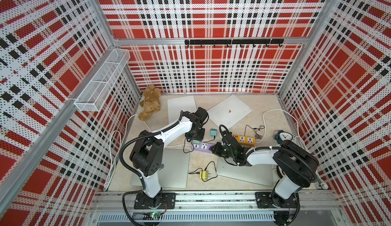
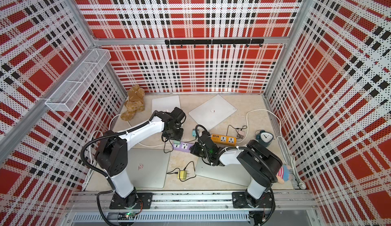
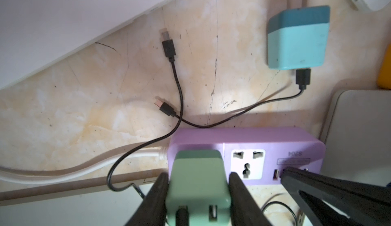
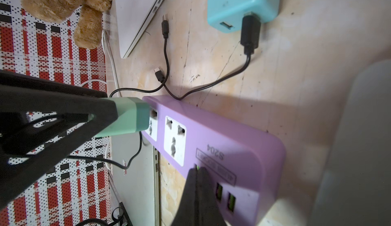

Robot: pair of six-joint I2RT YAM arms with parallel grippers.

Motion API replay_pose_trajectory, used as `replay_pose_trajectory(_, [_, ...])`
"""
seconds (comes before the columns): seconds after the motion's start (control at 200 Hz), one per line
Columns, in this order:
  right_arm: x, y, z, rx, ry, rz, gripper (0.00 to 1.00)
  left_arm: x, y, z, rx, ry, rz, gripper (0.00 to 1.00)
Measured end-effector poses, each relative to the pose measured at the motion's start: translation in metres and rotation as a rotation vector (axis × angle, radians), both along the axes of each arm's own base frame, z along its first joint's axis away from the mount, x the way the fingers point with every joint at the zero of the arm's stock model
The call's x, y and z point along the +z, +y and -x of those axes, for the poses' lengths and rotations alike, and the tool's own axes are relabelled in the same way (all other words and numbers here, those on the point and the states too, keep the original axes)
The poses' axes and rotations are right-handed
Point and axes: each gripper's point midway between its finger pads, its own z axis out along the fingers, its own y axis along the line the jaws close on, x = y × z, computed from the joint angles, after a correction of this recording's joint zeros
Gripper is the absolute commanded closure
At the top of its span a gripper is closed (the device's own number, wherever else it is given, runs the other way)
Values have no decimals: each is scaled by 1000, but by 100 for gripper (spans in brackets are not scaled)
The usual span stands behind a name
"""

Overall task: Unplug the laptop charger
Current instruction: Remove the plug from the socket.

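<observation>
left gripper [image 3: 197, 178]: jaws partway open, clamped on both sides of green charger [image 3: 198, 165] | charger [image 1: 196, 141]: mid-frame in a top view, at the end socket of purple strip [image 1: 204, 147] | right gripper [image 4: 196, 171]: jaws fully closed, holding nothing, tips touching strip's USB end, right of charger
</observation>
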Motion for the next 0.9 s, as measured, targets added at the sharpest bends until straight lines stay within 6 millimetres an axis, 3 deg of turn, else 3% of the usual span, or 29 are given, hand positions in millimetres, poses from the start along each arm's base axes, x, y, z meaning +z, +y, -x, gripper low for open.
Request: replay_pose_trajectory(0.897, [1,-2,-2,-7,-6,18,100,14,10,-8,20,-19,11,74])
